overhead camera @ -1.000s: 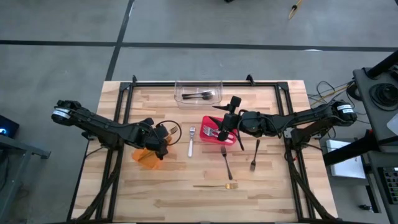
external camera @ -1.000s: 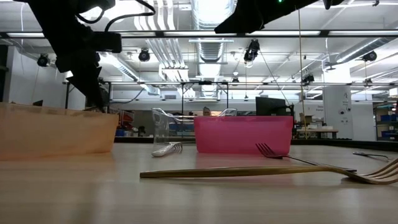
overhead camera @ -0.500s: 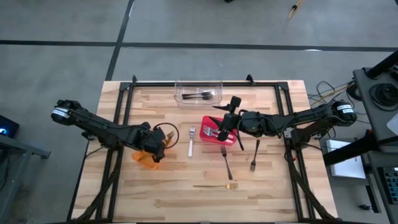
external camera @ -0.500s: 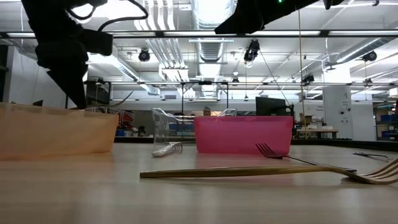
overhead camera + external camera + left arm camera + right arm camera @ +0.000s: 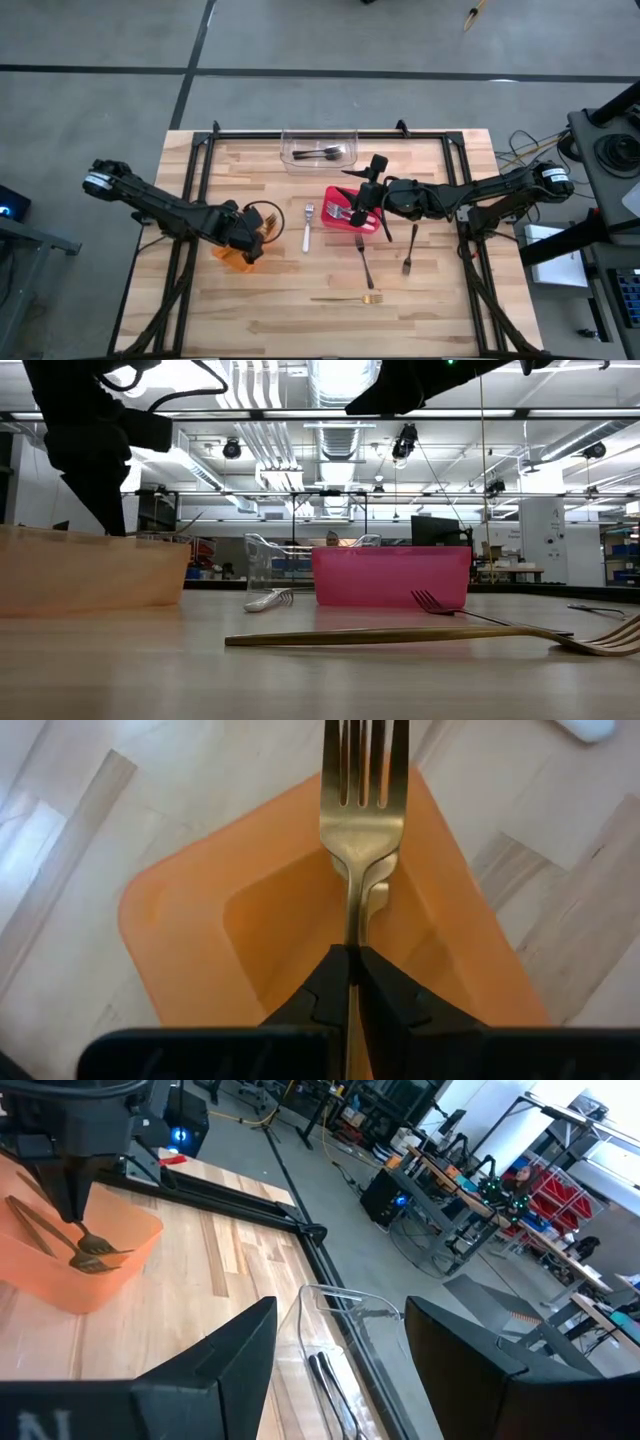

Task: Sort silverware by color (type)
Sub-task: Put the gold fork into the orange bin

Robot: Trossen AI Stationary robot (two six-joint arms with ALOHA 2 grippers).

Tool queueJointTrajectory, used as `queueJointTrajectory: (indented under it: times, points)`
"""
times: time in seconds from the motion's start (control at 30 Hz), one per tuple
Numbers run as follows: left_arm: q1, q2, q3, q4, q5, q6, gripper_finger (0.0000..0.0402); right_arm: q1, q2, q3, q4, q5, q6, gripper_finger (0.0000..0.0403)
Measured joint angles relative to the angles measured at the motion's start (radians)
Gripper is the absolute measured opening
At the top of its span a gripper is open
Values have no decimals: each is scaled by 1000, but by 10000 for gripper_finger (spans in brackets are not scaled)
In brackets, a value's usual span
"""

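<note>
Two grippers are working around the red rectangular plastic bin (image 5: 352,212) at the middle of the wooden counter (image 5: 430,290). Well to the left of that bin, the left gripper (image 5: 351,960) is hanging over the orange rectangular plastic bin (image 5: 190,930), its fingers clamped together on the handle of a gold metal fork (image 5: 362,790). Directly above the red bin, the right gripper (image 5: 368,196) is hovering with its fingers spread apart, holding nothing. Silver forks (image 5: 345,212) are lying inside the red bin. Beyond it, dark spoons (image 5: 322,153) are resting in the clear plastic bin (image 5: 292,139). Nearer than the red bin, another gold fork (image 5: 345,298) is lying on the counter.
</note>
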Motion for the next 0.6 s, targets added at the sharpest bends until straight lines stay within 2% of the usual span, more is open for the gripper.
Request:
queueJointTrajectory:
  times: [0.6]
  points:
    - [-28,3,-19,9,-2,-42,0,0,0,0,-1,0,6,212]
